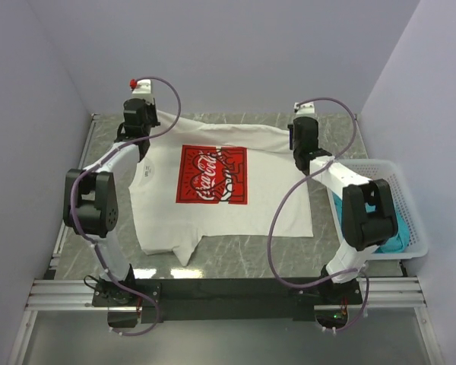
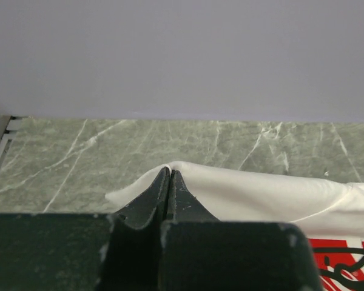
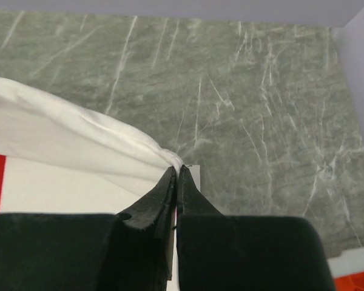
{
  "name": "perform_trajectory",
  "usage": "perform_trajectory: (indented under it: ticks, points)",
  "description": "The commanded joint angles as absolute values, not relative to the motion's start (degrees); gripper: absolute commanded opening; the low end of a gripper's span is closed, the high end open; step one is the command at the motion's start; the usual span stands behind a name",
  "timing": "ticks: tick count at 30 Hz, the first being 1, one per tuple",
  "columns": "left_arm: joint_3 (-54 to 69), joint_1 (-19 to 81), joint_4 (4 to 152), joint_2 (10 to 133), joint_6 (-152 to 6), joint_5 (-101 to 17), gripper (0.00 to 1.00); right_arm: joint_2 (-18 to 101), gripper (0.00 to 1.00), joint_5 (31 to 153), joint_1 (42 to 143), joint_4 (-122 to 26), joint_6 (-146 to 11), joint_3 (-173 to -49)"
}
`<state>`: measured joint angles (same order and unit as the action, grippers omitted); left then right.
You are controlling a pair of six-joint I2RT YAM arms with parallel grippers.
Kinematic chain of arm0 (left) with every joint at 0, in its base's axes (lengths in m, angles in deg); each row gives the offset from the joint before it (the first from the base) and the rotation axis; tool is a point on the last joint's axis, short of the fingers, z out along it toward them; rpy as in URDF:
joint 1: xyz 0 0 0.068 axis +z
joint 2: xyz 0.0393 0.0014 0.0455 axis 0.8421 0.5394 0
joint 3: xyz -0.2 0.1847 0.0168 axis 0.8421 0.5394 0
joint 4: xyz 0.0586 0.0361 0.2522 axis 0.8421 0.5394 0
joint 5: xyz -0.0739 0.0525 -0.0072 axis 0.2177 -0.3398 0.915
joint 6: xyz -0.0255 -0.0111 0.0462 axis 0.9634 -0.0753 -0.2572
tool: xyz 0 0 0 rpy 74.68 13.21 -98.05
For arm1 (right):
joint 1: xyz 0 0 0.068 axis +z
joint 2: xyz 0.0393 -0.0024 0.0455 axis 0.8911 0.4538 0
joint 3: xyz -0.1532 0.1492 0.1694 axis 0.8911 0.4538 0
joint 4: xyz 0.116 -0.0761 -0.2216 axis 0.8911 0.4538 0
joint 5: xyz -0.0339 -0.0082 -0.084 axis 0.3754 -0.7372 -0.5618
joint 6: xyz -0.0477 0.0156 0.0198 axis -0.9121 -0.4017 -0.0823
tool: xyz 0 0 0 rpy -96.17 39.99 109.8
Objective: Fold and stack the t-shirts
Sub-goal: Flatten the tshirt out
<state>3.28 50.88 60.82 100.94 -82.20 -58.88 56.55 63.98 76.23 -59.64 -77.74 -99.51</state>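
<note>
The white t-shirt [image 1: 220, 217] with a red square Coca-Cola print [image 1: 211, 175] lies spread on the green marble table. My left gripper [image 1: 140, 129] is shut on its far left corner; the left wrist view shows the jaws [image 2: 170, 173] pinching a raised fold of white cloth [image 2: 255, 191]. My right gripper [image 1: 300, 146] is shut on the far right corner; the right wrist view shows the jaws [image 3: 177, 171] pinching the white hem [image 3: 79, 142] beside a small tag. The teal t-shirt [image 1: 391, 232] lies in the basket. A sliver of red-orange cloth [image 3: 358, 282] shows in the right wrist view.
A white plastic mesh basket [image 1: 401, 194] stands at the right edge, next to the right arm. Grey walls enclose the table at the back and sides. Bare marble [image 1: 243, 255] shows in front of the shirt.
</note>
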Motion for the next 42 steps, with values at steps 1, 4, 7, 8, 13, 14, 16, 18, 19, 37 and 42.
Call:
perform_trajectory:
  ticks: [1,4,7,8,13,14,16,18,19,37,42]
  points:
    - [-0.6,51.3,54.7,102.7,-81.3,-60.1,0.01,58.9,0.00,61.3,75.4,-63.2,-78.1,-104.2]
    - [-2.9,51.3,55.4,105.2,-80.9,-60.7,0.01,61.9,0.00,59.9,75.3,-62.5,-78.2,-106.9]
    - [-5.5,51.3,57.3,108.3,-79.5,-60.7,0.01,65.2,0.00,58.2,74.7,-60.4,-77.7,-110.1]
    - [-6.5,51.4,58.3,109.3,-78.7,-60.7,0.03,66.1,0.00,57.7,74.4,-59.5,-76.8,-112.2]
    - [-9.9,51.6,62.4,111.3,-75.3,-63.0,0.43,71.8,0.27,53.6,73.7,-47.4,-74.6,-121.4]
    - [-9.9,51.6,64.7,110.3,-73.3,-63.7,0.48,72.0,0.30,53.6,73.8,-44.7,-72.1,-124.4]
    - [-9.0,51.7,68.1,106.0,-71.9,-65.4,0.64,69.7,0.42,55.5,74.3,-38.9,-70.2,-125.4]
    - [-7.3,51.7,76.0,100.4,-69.3,-67.0,0.77,65.0,0.47,61.4,75.3,-35.7,-67.8,-123.7]
    - [-6.3,51.6,78.8,98.2,-68.2,-68.9,0.80,63.3,0.49,63.3,76.1,-34.7,-67.3,-122.7]
    - [39.3,51.9,103.0,40.3,-57.7,-71.2,0.88,51.0,0.54,84.1,132.2,-37.0,-78.6,-101.6]
    - [42.8,52.0,101.4,34.1,-56.2,-73.1,0.88,59.9,0.54,84.1,138.6,-35.7,-81.5,-106.8]
